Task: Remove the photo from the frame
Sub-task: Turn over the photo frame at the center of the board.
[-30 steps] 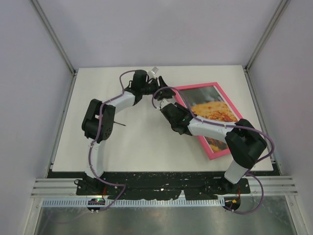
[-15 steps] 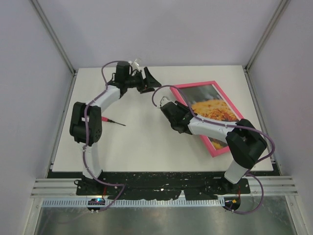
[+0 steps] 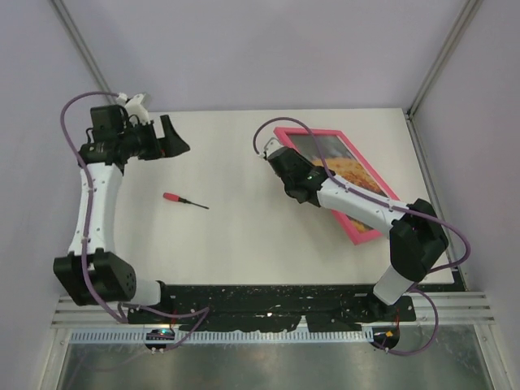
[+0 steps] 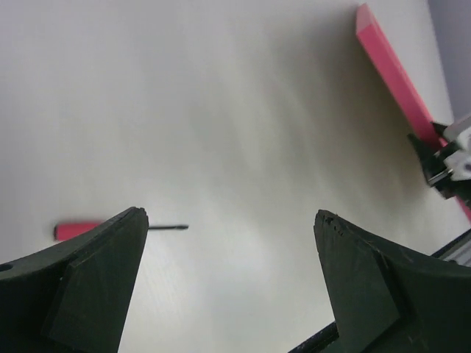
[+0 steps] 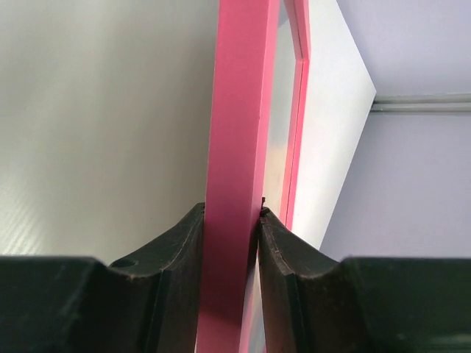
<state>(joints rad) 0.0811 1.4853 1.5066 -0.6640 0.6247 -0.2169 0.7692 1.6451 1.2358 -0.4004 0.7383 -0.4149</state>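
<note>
While it is spread wide and holds nothing, the left claw (image 3: 172,136) is seen over the far left of the table (image 3: 236,236), having been swung there from the middle. A red-handled screwdriver (image 3: 180,199) is left lying further right. The thin bright-pink frame (image 5: 239,110), partly tipped up a second ago, is now tipped up further, its left rail clenched by the right claw (image 5: 232,220). The photo (image 3: 351,168) of orange-yellow flowers is still seated inside it.

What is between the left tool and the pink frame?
Just bare table between left tool and frame, in the top view. The red screwdriver lies off that line.
</note>
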